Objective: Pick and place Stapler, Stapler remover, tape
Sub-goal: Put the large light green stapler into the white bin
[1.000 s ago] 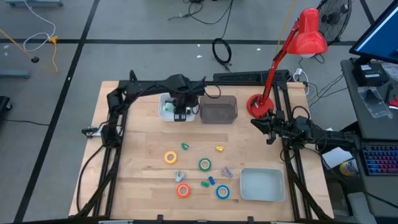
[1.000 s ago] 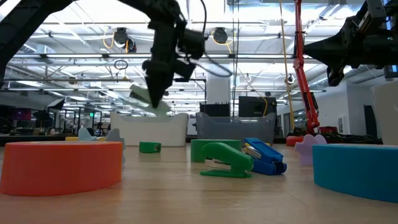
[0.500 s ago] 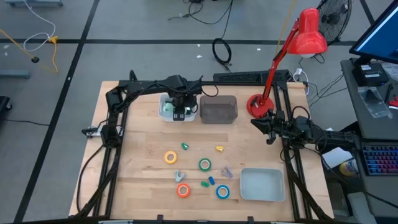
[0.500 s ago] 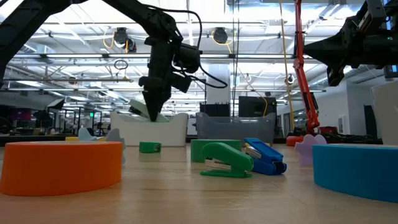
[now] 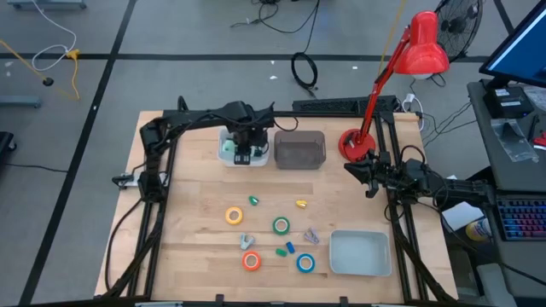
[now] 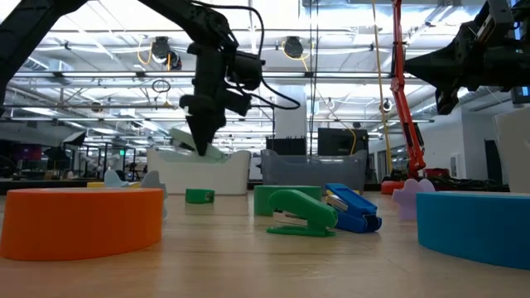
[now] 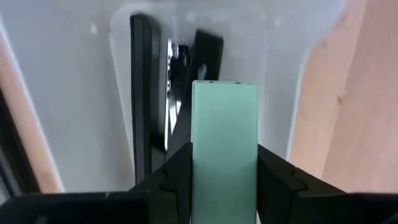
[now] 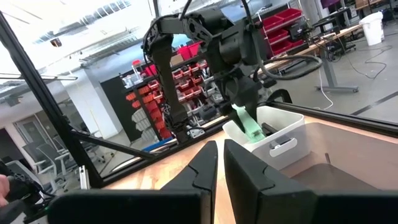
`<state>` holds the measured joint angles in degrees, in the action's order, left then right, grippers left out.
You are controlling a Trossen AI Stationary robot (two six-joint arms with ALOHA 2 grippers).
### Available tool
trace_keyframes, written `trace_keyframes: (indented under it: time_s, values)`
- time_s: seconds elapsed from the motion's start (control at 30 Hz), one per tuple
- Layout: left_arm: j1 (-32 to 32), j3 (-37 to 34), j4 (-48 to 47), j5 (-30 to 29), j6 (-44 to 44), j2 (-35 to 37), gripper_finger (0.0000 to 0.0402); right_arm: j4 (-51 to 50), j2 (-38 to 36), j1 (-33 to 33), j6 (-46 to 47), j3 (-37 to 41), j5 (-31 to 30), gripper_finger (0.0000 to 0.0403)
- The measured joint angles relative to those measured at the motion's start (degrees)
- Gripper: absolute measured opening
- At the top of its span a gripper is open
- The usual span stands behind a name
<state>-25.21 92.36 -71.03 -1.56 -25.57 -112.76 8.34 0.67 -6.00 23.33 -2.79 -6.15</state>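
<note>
Left tool [image 7: 224, 186] clamped on a pale green stapler [image 7: 224, 149], held over the white bin [image 5: 230, 153] at the far side of the counter [image 5: 188, 222]; looks rigid, smooth-sided and fairly light, best gripped across its flat flanks as here, though probably slippery. Black stapler [image 7: 144, 99] already lying in that bin, so little room to set down. Right tool [image 8: 219, 168] pinched shut on nothing, parked over the counter near the red lamp's base; tape rolls [image 5: 281, 225] well apart on open wood.
</note>
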Motion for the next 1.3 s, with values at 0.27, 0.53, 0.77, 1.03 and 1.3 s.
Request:
trace_keyframes:
  time_s: [0.27,0.53,0.77,1.03,1.3]
  values:
    - [-0.17,0.0,-1.34,0.1,-3.54,0.23,0.0123,0.02,0.0,-0.02,0.0,0.02,-0.02,0.002]
    - [0.22,0.0,-3.39,2.55,-4.61,0.23,0.0123,0.11,0.0,-0.01,0.0,0.01,0.01,0.002]
    - [0.26,0.07,-2.26,1.28,-6.27,-0.43,0.0123,0.13,0.0,-0.02,0.0,0.02,0.0,0.002]
    - [0.61,0.09,-2.13,2.0,-6.96,-3.17,0.0123,0.05,0.0,0.0,0.0,0.02,0.0,0.002]
    - [0.33,0.09,2.02,1.5,-6.6,-5.45,0.0123,0.46,-0.01,-0.01,0.01,0.01,0.08,0.002]
